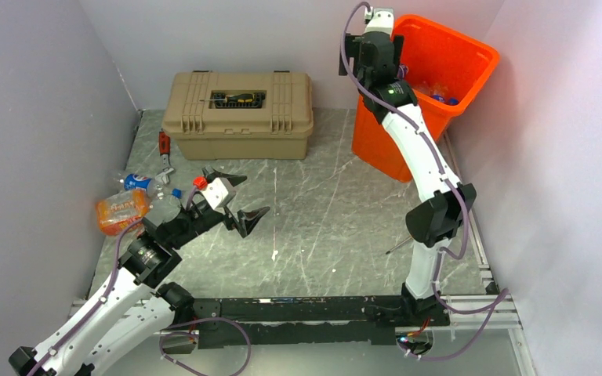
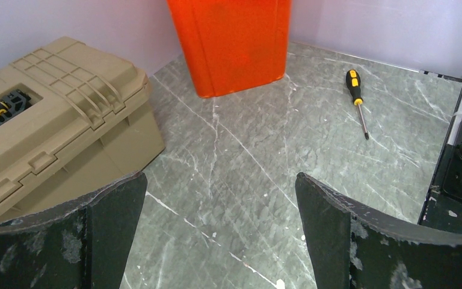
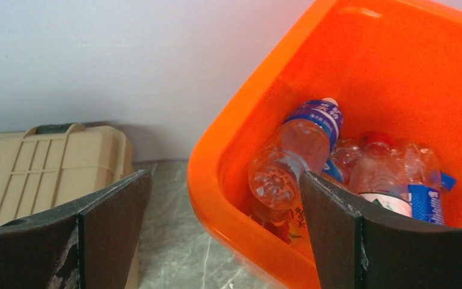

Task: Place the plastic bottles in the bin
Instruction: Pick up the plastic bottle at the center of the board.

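- Your table (image 1: 337,227) carries a tan toolbox (image 1: 241,117) at the back wall, left of centre, lid shut; a black-and-yellow tool (image 1: 239,99) lies in the recess on its lid
- A small red tool (image 1: 164,143) lies on the table just off the toolbox's front left corner
- A yellow-handled screwdriver (image 2: 357,96) lies loose on the table on the right side, apart from both the bin and the right arm's base
- The bin (image 1: 482,59) stands in the back right corner, to the right of the toolbox with a gap between them
- Several plastic bottles (image 3: 295,150) are inside the bin: one with a blue label leans against the near wall, and a red-capped one sits beside it
- On the table, an orange-wrapped bottle (image 1: 121,210) and a blue-labelled bottle (image 1: 143,185) lie together by the left wall, close beside the left arm's forearm
- A red-capped item (image 1: 200,182) shows just behind the left wrist; you cannot tell from above what it belongs to
- Your left arm reaches low from its base, forearm angled toward the table's centre; the left gripper (image 1: 252,196) hangs above the table and points toward the bin's base, with the toolbox on its left. Its jaws are spread wide and hold nothing
- Your right arm is stretched up and back, elbow raised, wrist above the bin's near left rim. The right gripper (image 3: 224,177) is spread wide across that rim, one finger outside the bin and the other over the bottles; it holds nothing, and whether that finger touches a bottle cannot be told
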`<act>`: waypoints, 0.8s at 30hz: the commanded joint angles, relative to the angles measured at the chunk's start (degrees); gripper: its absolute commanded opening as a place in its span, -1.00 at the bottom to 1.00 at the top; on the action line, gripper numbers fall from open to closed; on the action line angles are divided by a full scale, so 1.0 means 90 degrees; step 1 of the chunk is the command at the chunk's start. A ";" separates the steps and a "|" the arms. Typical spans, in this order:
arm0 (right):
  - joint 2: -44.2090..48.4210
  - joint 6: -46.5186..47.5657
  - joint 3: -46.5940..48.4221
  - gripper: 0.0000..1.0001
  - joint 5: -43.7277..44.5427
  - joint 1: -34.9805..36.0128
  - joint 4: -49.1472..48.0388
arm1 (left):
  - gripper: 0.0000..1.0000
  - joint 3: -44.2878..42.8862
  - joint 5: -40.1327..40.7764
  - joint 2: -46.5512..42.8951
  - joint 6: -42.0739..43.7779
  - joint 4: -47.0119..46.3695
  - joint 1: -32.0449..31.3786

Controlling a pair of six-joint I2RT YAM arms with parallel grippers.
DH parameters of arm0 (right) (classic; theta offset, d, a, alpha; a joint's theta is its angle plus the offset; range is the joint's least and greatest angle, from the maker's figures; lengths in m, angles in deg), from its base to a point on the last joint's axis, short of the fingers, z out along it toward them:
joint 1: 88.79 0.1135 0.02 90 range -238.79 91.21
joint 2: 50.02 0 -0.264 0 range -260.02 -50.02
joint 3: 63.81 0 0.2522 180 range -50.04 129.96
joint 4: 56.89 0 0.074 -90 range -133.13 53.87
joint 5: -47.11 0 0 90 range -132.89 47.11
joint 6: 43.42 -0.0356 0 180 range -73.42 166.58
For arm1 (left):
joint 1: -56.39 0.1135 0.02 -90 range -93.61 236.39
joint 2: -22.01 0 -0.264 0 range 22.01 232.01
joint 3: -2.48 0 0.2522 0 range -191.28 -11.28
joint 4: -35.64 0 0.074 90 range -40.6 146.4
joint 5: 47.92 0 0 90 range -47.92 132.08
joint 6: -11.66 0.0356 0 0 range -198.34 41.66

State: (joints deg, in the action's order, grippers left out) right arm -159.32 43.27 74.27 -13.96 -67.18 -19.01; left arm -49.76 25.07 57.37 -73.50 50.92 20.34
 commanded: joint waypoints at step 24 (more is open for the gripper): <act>0.0194 0.0612 -0.0235 -0.27 -0.0880 0.0260 0.0094 | 0.99 -0.0206 -0.0166 -0.0054 -0.0137 -0.0179 -0.0007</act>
State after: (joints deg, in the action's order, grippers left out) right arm -160.12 49.00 73.15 -18.01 -66.59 -20.30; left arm -49.76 24.87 57.37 -73.54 50.92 20.34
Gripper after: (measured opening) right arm 0.405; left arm 0.995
